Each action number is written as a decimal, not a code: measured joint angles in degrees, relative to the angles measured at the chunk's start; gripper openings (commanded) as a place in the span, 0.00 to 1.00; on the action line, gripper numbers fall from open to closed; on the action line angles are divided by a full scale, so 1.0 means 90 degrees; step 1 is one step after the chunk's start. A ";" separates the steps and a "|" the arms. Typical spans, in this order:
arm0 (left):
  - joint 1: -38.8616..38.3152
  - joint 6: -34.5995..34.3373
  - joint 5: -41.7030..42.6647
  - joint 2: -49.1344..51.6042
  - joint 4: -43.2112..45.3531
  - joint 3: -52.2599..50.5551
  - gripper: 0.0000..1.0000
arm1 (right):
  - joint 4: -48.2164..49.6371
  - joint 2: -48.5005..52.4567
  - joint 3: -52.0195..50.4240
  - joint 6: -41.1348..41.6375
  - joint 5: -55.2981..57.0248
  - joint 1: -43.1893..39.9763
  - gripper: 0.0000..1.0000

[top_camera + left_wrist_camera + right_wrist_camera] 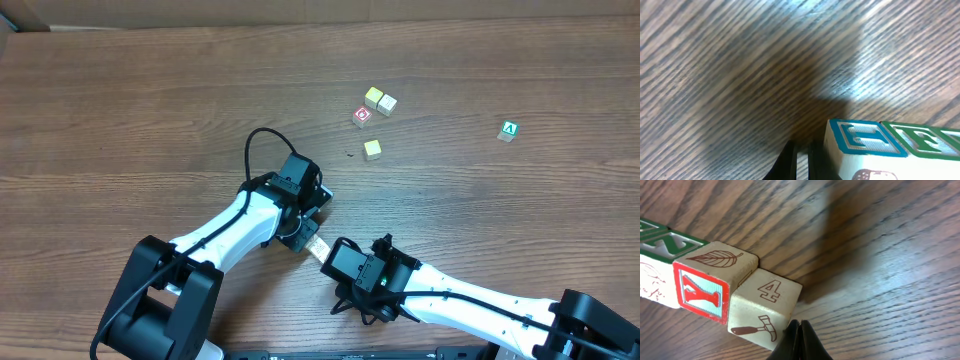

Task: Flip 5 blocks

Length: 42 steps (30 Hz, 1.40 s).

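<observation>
Left end effector [799,159] and right end effector [799,332] closed, empty, at ends of diagonal row of blocks [715,287]

Robot lab, a tabletop manipulation rig. A wide wood-grain table [120,90] fills the overhead view. Two white-and-black robot arms, left arm [235,225] and right arm [470,300], are mounted on black bases at its near edge, with a black cable [252,150] looping loose off the left one. Props on the table are toy cubes: a short row of picture blocks [765,307] seen close up from the wrist cameras, plus small yellow cubes [373,148] and a green cube [509,130] scattered farther out. Pale strip along the far edge, can't tell if it's a wall. The room itself is out of frame.
</observation>
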 measured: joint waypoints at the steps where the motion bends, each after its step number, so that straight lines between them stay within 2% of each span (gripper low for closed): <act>1: 0.0002 0.0010 -0.0005 0.0000 0.0002 0.0000 0.04 | 0.0012 0.0000 0.0000 -0.0002 -0.0002 0.0000 0.04; 42: -0.0005 0.0993 -0.0248 0.0002 0.0172 -0.0002 0.04 | 0.0155 0.0000 0.0000 0.0240 -0.0168 0.0000 0.04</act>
